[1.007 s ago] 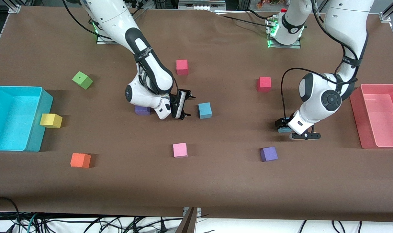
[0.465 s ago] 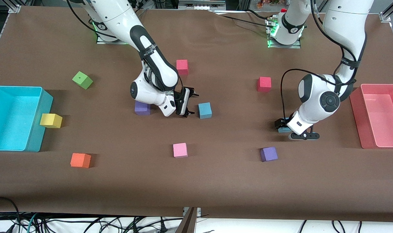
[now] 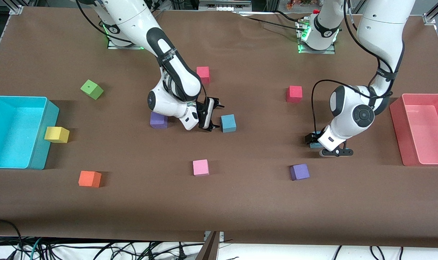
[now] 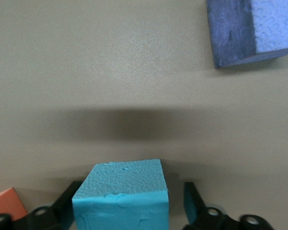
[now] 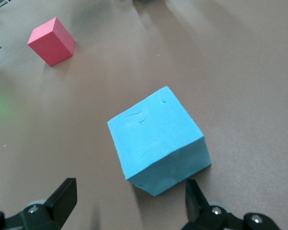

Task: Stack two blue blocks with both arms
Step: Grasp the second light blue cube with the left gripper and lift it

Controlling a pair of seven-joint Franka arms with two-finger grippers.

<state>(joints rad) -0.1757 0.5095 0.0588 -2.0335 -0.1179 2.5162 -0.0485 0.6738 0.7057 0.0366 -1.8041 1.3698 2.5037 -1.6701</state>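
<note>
We see the left gripper (image 3: 322,144) low at the table, its fingers (image 4: 69,203) straddling one light-blue foam cube (image 4: 122,194) near the left arm's end; both fingers stand off the cube faces, so we can tell the grip has not yet closed. The right gripper (image 3: 214,117), jaws apart and empty, hangs tilted just beside the second light-blue foam cube (image 3: 228,123) at mid-table. That cube (image 5: 158,139) lies ahead of its fingertips (image 5: 62,194), turned askew to them.
</note>
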